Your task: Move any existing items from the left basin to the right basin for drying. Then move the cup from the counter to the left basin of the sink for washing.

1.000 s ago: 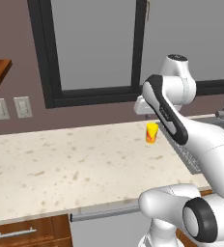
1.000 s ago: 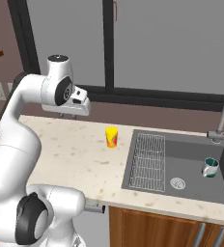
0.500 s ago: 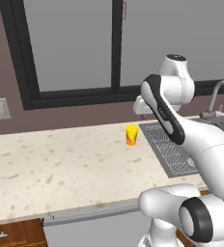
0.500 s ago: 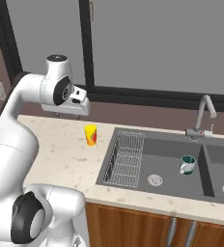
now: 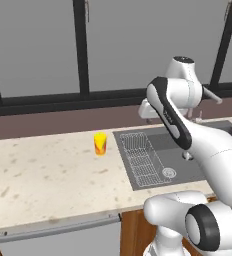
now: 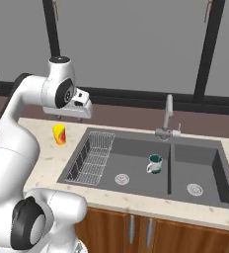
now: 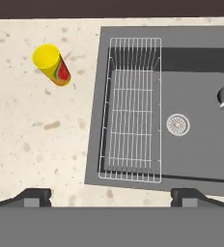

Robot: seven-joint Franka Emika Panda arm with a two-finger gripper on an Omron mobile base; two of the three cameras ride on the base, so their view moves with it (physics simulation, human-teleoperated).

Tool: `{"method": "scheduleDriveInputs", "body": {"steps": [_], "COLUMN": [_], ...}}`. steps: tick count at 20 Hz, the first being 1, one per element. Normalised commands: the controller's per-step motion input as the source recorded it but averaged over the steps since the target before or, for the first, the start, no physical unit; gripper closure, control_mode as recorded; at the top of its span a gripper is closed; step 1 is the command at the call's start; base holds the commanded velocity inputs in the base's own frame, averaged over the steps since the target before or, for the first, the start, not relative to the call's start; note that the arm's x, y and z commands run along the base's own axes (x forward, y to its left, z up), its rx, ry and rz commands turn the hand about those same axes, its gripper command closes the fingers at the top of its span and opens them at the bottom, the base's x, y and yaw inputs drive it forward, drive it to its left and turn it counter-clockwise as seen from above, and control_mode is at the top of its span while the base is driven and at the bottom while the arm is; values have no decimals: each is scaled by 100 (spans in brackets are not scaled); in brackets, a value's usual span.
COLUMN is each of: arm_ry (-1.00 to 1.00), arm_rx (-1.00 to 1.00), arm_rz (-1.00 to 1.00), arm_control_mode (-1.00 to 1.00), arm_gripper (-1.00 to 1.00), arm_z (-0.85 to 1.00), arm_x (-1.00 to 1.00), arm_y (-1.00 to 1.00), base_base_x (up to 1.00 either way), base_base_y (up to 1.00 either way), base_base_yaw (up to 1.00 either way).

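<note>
The cup [image 5: 100, 144] is a small yellow tumbler with a red-orange patch, upright on the counter [image 5: 48, 180] just left of the sink [image 6: 136, 195]. It also shows in the right base view [image 6: 60, 134] and in the hand view [image 7: 52, 65]. In the left basin [image 6: 136, 163] stands a green and white mug [image 6: 155, 163], next to the divider and in front of the faucet. The right basin [image 6: 200, 165] holds nothing. My gripper [image 7: 112, 197] hangs high over the sink's left front edge, open, with nothing between its fingers. The cup lies off to its left.
A wire rack [image 7: 133, 108] fills the left part of the left basin, beside a round silver drain [image 7: 177, 124]. A curved silver faucet [image 6: 168, 116] rises behind the divider. Dark window frames run along the wall behind the counter.
The base has driven to the right, so the cup and the sink have slid left in both base views and the right basin has come into sight. The arm keeps its pose.
</note>
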Motion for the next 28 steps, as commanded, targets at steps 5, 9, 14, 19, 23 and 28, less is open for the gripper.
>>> {"method": "scheduleDriveInputs", "body": {"steps": [5, 9, 14, 19, 23, 28], "arm_ry": [0, 0, 0, 0, 0, 0], "arm_rx": [0, 0, 0, 0, 0, 0], "arm_rz": [0, 0, 0, 0, 0, 0], "arm_control_mode": [100, 100, 100, 100, 100, 100], "arm_gripper": [-100, -100, -100, -100, -100, -100], "arm_z": [0, 0, 0, 0, 0, 0], "arm_x": [0, 0, 0, 0, 0, 0], "arm_y": [0, 0, 0, 0, 0, 0], "base_base_x": [0, 0, 4, 36, 43, 29], "base_base_y": [-58, -58, -55, -23, 0, 2], "base_base_yaw": [0, 0, 0, -2, -6, -5]}}
